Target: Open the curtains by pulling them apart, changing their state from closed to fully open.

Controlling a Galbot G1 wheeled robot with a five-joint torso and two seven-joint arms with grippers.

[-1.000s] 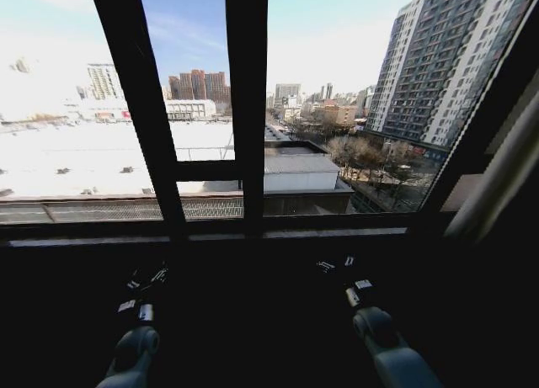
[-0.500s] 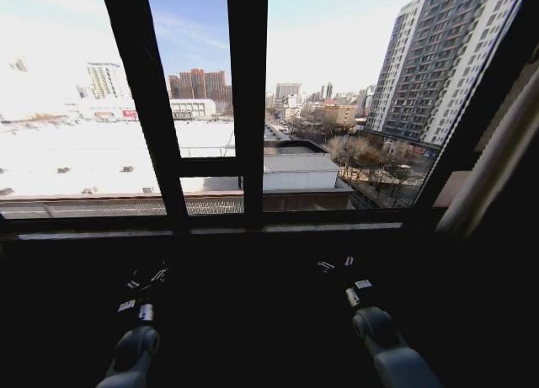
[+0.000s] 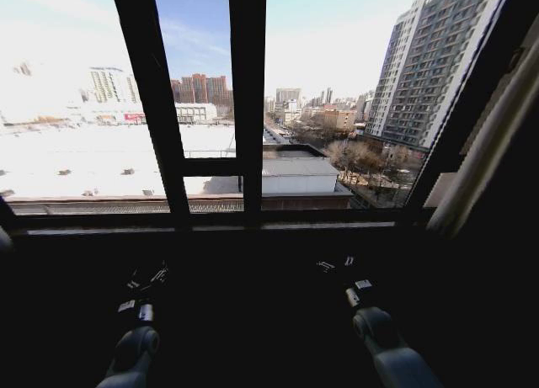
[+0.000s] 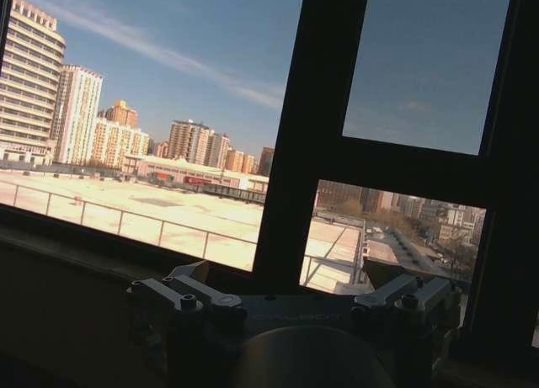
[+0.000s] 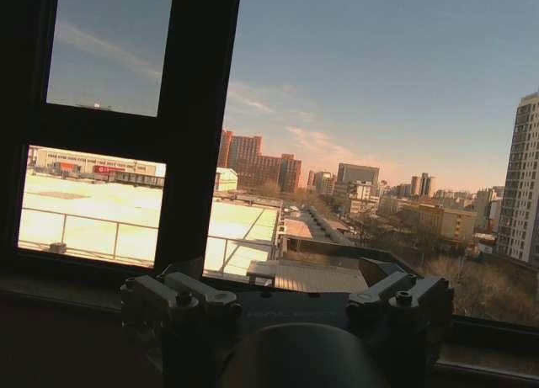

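Two grippers hang low before the window. The left gripper [image 3: 145, 280] sits lower left in the head view and the right gripper [image 3: 337, 265] lower centre-right. In each wrist view the jaws stand spread, holding nothing. One pale gathered strip of sheer white curtain [image 3: 484, 148] slants along the right edge, beside two dark vertical window frame bars [image 3: 247, 102].

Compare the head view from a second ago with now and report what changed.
The whole window scene has drawn inward slightly, so the head camera moved, not the things. The gathered curtain at the right edge shifts with the scene. Left gripper and right gripper stay low before the window frame, both open, holding nothing.
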